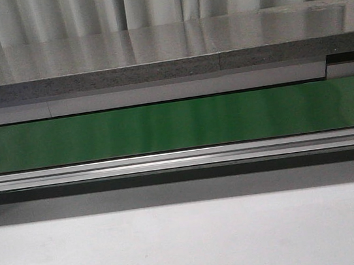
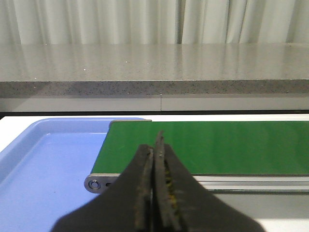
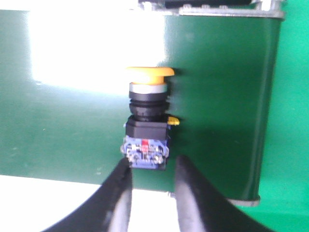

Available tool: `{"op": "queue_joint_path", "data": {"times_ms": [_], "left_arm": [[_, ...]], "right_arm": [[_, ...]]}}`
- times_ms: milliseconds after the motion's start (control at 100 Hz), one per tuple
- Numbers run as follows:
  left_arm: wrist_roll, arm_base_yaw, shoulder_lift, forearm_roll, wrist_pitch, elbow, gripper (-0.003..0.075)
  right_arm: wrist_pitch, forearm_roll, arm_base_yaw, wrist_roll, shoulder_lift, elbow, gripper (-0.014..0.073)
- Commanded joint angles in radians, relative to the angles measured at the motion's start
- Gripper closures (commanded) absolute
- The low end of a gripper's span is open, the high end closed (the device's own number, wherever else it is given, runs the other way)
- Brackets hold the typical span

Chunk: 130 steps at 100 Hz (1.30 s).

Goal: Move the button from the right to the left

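Note:
The button (image 3: pixel 146 113) lies on its side on the green belt (image 3: pixel 72 121) in the right wrist view. Its yellow-orange cap points away from the fingers, and its black body ends in a blue base with a red mark. My right gripper (image 3: pixel 152 162) is open, with its fingertips either side of the blue base; one tip is very close to it. My left gripper (image 2: pixel 154 145) is shut and empty, hovering over the belt's end (image 2: pixel 217 145). The front view shows the belt (image 1: pixel 176 125) bare, with no button and no gripper.
A light blue tray (image 2: pixel 43 164) sits beside and below the belt's end roller (image 2: pixel 95 184). A grey stone counter (image 1: pixel 152 50) runs behind the belt, with an aluminium rail (image 1: pixel 181 159) in front. The white tabletop (image 1: pixel 180 250) lies nearest me.

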Motion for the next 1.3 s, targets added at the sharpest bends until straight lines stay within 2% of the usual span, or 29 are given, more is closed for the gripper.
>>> {"op": "queue_joint_path", "data": {"times_ms": [0, 140, 360, 680, 920, 1290], "left_arm": [[-0.002, -0.005, -0.030, -0.005, -0.088, 0.044, 0.0740], [-0.002, -0.005, -0.030, -0.005, -0.088, 0.044, 0.0740], [-0.002, -0.005, -0.030, -0.005, -0.088, 0.044, 0.0740], [-0.002, -0.005, -0.030, -0.005, -0.088, 0.044, 0.0740], [-0.002, -0.005, -0.030, -0.005, -0.088, 0.044, 0.0740], [-0.002, -0.005, -0.030, -0.005, -0.088, 0.044, 0.0740]], "right_arm": [[0.004, 0.028, 0.000, 0.000, -0.085, -0.029, 0.0506], [0.007, 0.047, 0.000, -0.001, -0.158, -0.022, 0.0668], [-0.074, 0.094, 0.000, -0.023, -0.298, 0.074, 0.0660], [-0.303, 0.122, 0.009, -0.031, -0.584, 0.343, 0.0660], [-0.464, 0.121, 0.080, -0.081, -0.823, 0.539, 0.0660], [-0.636, 0.121, 0.200, -0.084, -1.054, 0.769, 0.0660]]}}
